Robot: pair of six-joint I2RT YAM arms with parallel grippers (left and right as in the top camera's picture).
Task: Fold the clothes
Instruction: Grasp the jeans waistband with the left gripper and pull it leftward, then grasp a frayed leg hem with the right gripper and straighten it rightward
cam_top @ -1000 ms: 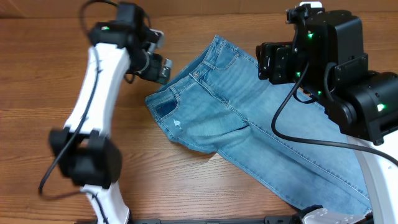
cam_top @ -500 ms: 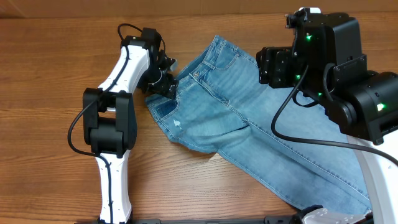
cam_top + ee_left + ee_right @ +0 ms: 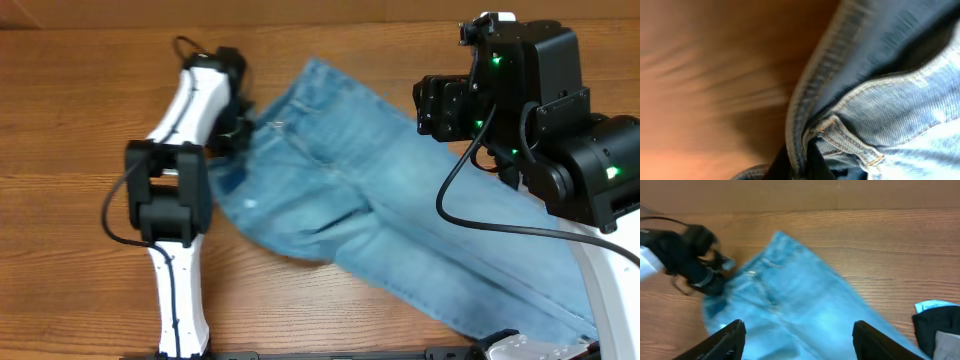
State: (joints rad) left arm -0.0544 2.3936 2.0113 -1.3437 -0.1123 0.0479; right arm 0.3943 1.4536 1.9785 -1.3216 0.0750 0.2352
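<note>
We see the jeans (image 3: 380, 220) lying across the middle of the bench (image 3: 70, 220), running from the upper left down to the lower right of the overhead view. The left claw (image 3: 240, 138) sits at the waist end, in the upper left part of the frame. It is squeezed shut on the jeans. In its own wrist view the thick waistband (image 3: 805, 115) runs down into the dark fingers (image 3: 782, 167) at the bottom edge.

A second ago this claw was wide open and off to the side of the jeans. Half a second ago it had come down onto the waist corner. Now it has closed, and the waist end has slid toward the left (the cloth looks smeared).

The right claw (image 3: 800, 342) hangs over the jeans in the upper right of the overhead view, where it was before. Its two fingers stand far apart at the bottom of its wrist view, and we see nothing between them. Some black and grey clothes (image 3: 937, 330) show at the lower right edge of that view.
</note>
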